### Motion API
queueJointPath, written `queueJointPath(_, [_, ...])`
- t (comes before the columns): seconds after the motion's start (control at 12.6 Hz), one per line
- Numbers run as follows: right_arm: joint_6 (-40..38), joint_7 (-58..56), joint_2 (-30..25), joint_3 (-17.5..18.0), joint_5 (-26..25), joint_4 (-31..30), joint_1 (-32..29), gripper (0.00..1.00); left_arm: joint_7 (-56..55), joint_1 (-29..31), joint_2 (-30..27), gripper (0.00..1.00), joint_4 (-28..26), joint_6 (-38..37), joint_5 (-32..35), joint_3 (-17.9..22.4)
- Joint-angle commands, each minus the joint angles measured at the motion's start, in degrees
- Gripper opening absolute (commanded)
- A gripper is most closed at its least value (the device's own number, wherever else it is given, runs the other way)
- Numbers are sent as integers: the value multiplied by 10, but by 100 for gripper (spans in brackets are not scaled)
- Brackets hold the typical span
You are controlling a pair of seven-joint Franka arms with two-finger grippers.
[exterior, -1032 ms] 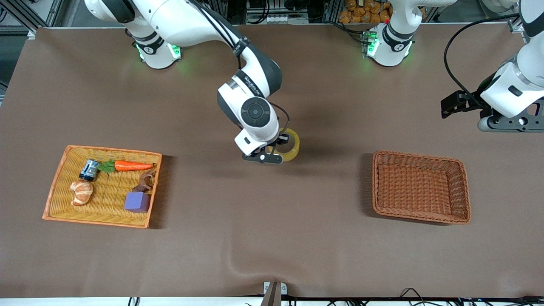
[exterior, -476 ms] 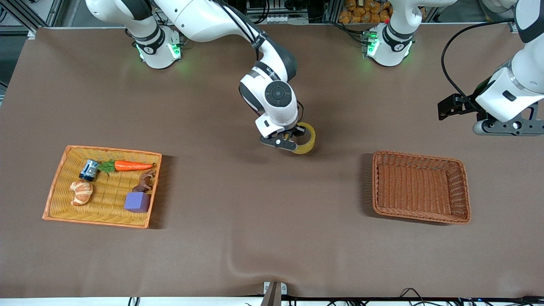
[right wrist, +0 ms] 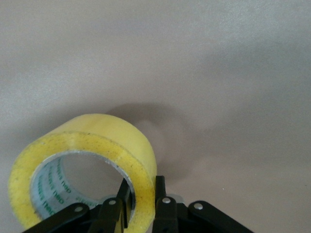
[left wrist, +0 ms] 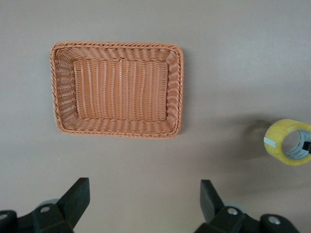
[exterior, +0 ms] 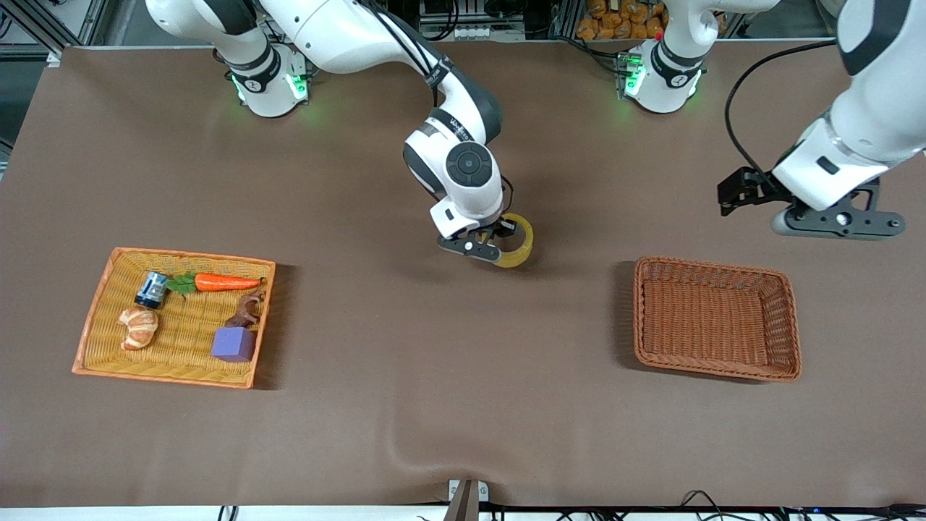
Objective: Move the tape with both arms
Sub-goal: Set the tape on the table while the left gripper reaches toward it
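Observation:
The tape (exterior: 518, 244) is a yellowish roll with a grey core. My right gripper (exterior: 498, 244) is shut on its wall, one finger inside the ring and one outside, and holds it just over the middle of the table. The right wrist view shows the roll (right wrist: 92, 145) clamped in that gripper (right wrist: 142, 187), with its shadow on the cloth. My left gripper (exterior: 839, 221) is open and empty, up over the table beside the brown basket at the left arm's end. In the left wrist view its gripper (left wrist: 144, 191) stands wide apart, and the tape (left wrist: 289, 142) shows farther off.
An empty brown wicker basket (exterior: 716, 318) sits toward the left arm's end and also shows in the left wrist view (left wrist: 116, 87). A yellow wicker tray (exterior: 101, 318) toward the right arm's end holds a carrot (exterior: 224, 282), croissant (exterior: 139, 327), can (exterior: 151, 289) and purple cube (exterior: 234, 344).
My right gripper has carried the tape toward the left arm's end, then settled slightly lower. My left gripper has moved in toward the middle of the table, still open.

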Motion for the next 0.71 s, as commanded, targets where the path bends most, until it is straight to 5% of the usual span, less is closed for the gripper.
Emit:
queueJointPath(0.0, [1,5,-9,3,-3,-4,-4,29,-10,-3,1,100,3,5,11,1])
queueJointPath(0.08, [0,5,-9,3,-3,-4,-4,50,-10,-3,2,100,3,5,11,1])
queueJointPath(0.16, [0,5,-9,3,-3,-4,-5,94,-10,-3,3,100,3,5,11,1])
queueJointPath(0.24, [-1,6,-9,3,-3,-4,-5,100,-10,-3,4,100,5,8,12,1])
queueJointPath(0.63, [-2,5,-9,3,-3,-4,-7,100,-19,-5,34,100,5,32,8,1])
